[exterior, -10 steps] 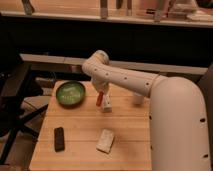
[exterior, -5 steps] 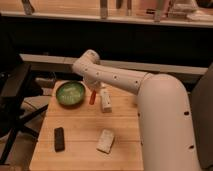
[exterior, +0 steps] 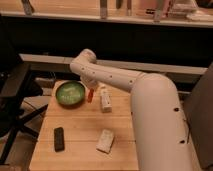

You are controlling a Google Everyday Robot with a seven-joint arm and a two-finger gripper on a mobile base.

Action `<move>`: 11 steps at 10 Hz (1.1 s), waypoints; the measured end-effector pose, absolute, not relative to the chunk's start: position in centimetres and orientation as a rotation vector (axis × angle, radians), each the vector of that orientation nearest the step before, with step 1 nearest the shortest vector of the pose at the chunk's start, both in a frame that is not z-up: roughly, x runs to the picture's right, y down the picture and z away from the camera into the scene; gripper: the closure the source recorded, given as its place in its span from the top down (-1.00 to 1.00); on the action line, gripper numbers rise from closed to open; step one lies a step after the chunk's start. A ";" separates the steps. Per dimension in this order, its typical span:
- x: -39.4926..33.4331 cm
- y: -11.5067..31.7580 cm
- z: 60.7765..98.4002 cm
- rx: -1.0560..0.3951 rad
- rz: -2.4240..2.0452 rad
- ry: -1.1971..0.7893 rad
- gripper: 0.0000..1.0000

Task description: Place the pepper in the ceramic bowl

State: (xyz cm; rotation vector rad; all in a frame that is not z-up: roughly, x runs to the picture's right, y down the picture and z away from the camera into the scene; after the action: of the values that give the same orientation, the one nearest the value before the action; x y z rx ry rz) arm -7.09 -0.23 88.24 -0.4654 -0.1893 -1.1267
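The small orange-red pepper [exterior: 90, 95] hangs upright from my gripper [exterior: 90, 90], which is shut on its top end. It is held just above the wooden table [exterior: 80, 150], right beside the right rim of the green ceramic bowl [exterior: 70, 93]. The bowl sits at the table's back left and looks empty. My white arm [exterior: 115, 77] reaches in from the right, with its bend above the bowl's far right side. The fingers themselves are mostly hidden under the wrist.
A white tube [exterior: 105, 97] lies just right of the pepper. A black rectangular bar [exterior: 59, 138] lies at the front left, and a small white object [exterior: 105, 140] at the front middle. A black chair [exterior: 15, 95] stands left of the table. A dark counter runs behind.
The gripper has carried the pepper left, from beside the white tube to the bowl's right rim. The arm's bend has swung left with it. Over the last half second it kept moving slowly.
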 end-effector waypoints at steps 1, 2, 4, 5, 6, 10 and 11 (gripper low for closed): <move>-7.9 -0.6 88.4 -0.458 -1.122 -0.192 -1.00; -7.7 -0.9 88.7 -0.454 -1.116 -0.184 -1.00; -8.5 -1.3 88.9 -0.443 -1.117 -0.177 -1.00; -9.0 -1.6 89.1 -0.437 -1.119 -0.172 -1.00; -9.2 -2.0 89.2 -0.431 -1.117 -0.166 -1.00; -10.2 -2.9 89.9 -0.409 -1.126 -0.154 -1.00; -11.1 -3.1 90.0 -0.399 -1.131 -0.152 -1.00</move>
State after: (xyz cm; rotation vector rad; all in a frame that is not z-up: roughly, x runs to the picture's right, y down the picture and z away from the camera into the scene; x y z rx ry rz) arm -11.05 -3.07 90.04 -0.3985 -0.1522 -1.1307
